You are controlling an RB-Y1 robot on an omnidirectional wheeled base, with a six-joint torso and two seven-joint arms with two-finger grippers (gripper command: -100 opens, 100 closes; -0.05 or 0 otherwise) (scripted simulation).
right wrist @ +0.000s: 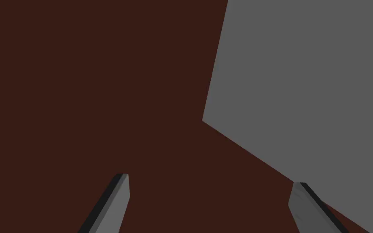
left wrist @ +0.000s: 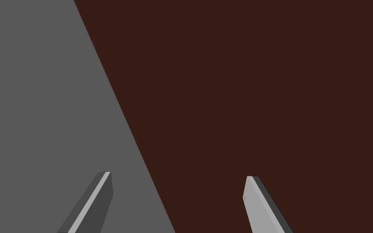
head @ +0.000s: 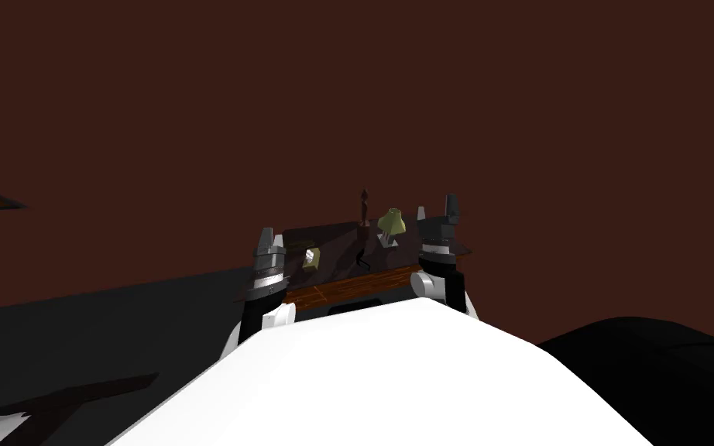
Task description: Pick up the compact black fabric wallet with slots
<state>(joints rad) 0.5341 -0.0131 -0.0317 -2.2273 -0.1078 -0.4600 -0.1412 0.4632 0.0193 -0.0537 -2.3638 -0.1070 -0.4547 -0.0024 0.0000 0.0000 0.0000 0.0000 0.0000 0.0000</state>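
A small dark-topped table (head: 324, 293) with a brown wooden front edge stands just ahead of me against a dark red-brown wall. On its top lies a small black shape (head: 361, 260), possibly the wallet; its details are too small to tell. My left gripper (head: 267, 235) is raised at the table's left end, and in the left wrist view the gripper (left wrist: 177, 175) is open and holds nothing. At the table's right end my right gripper (head: 436, 209) points upward, and the right wrist view shows it (right wrist: 210, 178) open and holding nothing too.
Also on the table are a yellowish box (head: 311, 257), a tall dark figurine (head: 363, 209) and a small lamp with a green shade (head: 391, 224). A dark rounded mass (head: 657, 364) sits low at the right. Dark grey floor (head: 115, 317) spreads to the left.
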